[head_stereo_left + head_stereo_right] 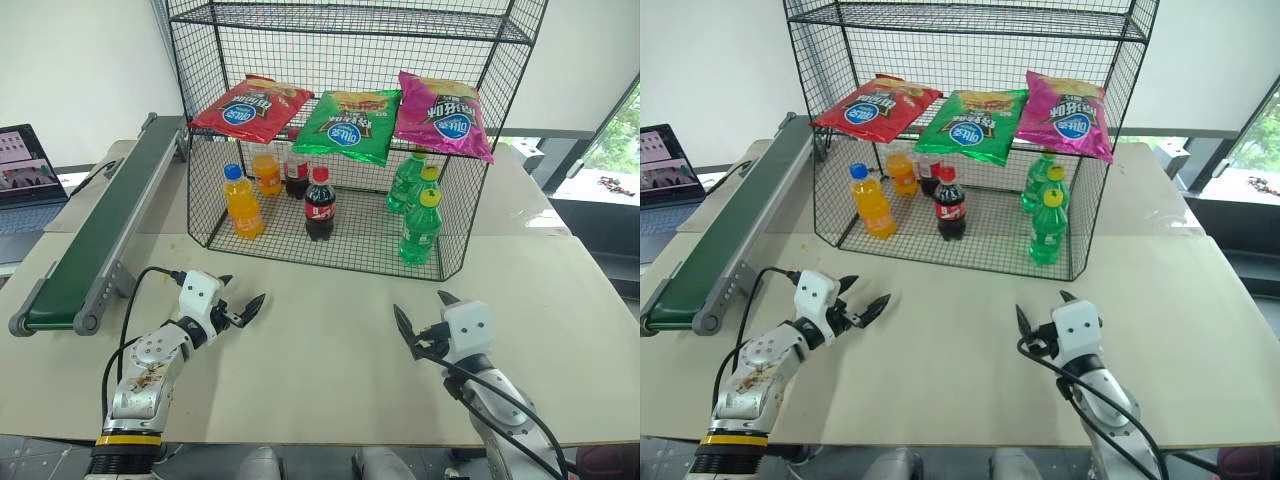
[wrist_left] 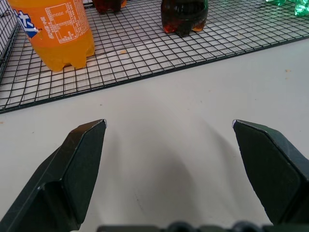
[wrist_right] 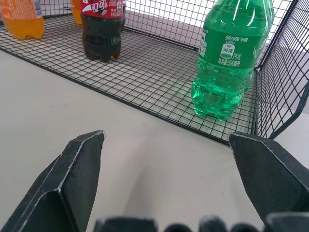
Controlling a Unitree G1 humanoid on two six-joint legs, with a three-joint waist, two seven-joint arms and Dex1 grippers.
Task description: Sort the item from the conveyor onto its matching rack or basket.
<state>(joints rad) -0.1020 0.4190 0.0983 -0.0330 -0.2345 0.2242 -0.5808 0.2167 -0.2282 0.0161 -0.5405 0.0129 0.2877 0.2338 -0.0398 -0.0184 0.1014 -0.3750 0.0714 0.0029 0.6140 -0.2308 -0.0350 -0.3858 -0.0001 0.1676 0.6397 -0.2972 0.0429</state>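
Left gripper point(image 1: 243, 309) fingers spread wide, empty | right gripper point(image 1: 421, 320) fingers spread wide, empty

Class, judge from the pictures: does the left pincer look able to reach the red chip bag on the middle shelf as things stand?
Probably yes. The left pincer is open and empty, the red chip bag overhangs the shelf's open front edge, and nothing stands between, though the arm must lift well upward.

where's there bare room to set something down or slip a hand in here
The table is bare between the cage front and both grippers, left and right, and right of the cage. The conveyor belt is bare. The middle shelf is crowded: red bag, green bag, magenta bag edge to edge. The cage floor is bare between the cola and green bottles.
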